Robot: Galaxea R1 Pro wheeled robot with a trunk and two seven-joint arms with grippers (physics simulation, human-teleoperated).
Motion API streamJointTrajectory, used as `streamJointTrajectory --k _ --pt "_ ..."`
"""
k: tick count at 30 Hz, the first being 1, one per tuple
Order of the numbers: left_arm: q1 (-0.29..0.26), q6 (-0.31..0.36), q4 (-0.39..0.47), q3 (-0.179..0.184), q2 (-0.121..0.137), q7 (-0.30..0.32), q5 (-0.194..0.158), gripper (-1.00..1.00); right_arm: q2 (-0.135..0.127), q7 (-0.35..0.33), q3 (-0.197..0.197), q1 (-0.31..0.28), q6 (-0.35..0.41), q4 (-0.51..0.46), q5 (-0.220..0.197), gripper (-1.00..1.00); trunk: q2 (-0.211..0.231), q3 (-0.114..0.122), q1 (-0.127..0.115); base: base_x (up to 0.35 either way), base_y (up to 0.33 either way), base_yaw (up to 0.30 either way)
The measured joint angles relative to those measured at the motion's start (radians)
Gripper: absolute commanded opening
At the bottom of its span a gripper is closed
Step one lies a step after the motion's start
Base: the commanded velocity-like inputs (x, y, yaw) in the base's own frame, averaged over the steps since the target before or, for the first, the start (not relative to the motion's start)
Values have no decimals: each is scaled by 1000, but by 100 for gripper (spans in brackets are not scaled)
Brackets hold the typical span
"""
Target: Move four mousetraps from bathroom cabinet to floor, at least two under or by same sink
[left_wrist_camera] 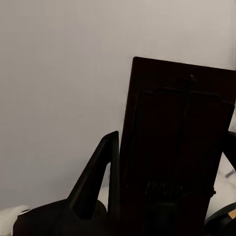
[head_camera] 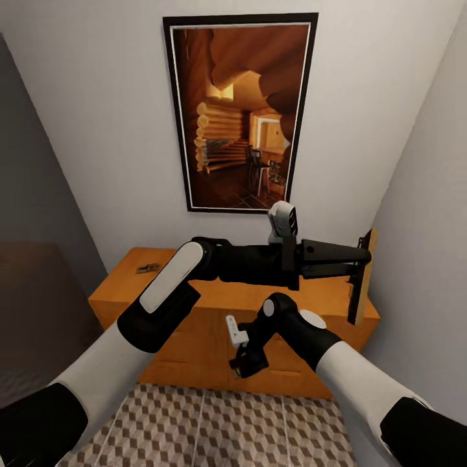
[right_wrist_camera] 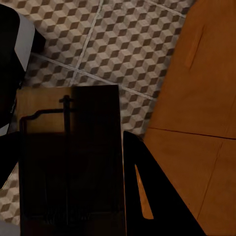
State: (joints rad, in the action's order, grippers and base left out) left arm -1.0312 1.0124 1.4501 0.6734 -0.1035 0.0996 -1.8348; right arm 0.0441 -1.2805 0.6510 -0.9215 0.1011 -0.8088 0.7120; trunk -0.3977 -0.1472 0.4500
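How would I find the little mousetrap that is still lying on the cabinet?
Find the big framed picture on the wall, then drop down to the orange-brown cabinet under it. On its flat top, near the back left corner, lies a small mousetrap. Unlike the mousetrap gripped upright in the left tool, this one lies flat and untouched.

One mousetrap (head_camera: 148, 268) is being kept on the cabinet (head_camera: 123, 285) top at its left, behind the bathroom floor (head_camera: 214, 428).

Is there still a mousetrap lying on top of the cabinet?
Yes: in the head view one mousetrap lies flat near the back left corner of the cabinet top, apart from both arms.
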Motion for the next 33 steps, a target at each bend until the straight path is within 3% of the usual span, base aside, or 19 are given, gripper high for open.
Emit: streamJointTrajectory --k 4,13,14,18,33 --pt "0 0 0 0 2 1 0 -100 0 0 0 0 0 0 0 -100 0 0 0 -277 0 0" --pt "0 0 0 -2 8 3 -1 -100 0 0 0 1 0 0 0 -100 0 0 -1 -29 0 0" --pt "0 0 0 -37 14 1 -2 -100 0 0 0 1 0 1 -1 -100 0 0 -1 0 0 0" --pt "0 0 0 -43 15 1 1 -100 -1 0 0 25 -1 -3 6 -100 0 0 -1 0 0 0" --pt "0 2 1 -70 19 1 0 -100 -9 -3 -1 28 -9 -13 1 -100 0 0 -1 0 0 0"
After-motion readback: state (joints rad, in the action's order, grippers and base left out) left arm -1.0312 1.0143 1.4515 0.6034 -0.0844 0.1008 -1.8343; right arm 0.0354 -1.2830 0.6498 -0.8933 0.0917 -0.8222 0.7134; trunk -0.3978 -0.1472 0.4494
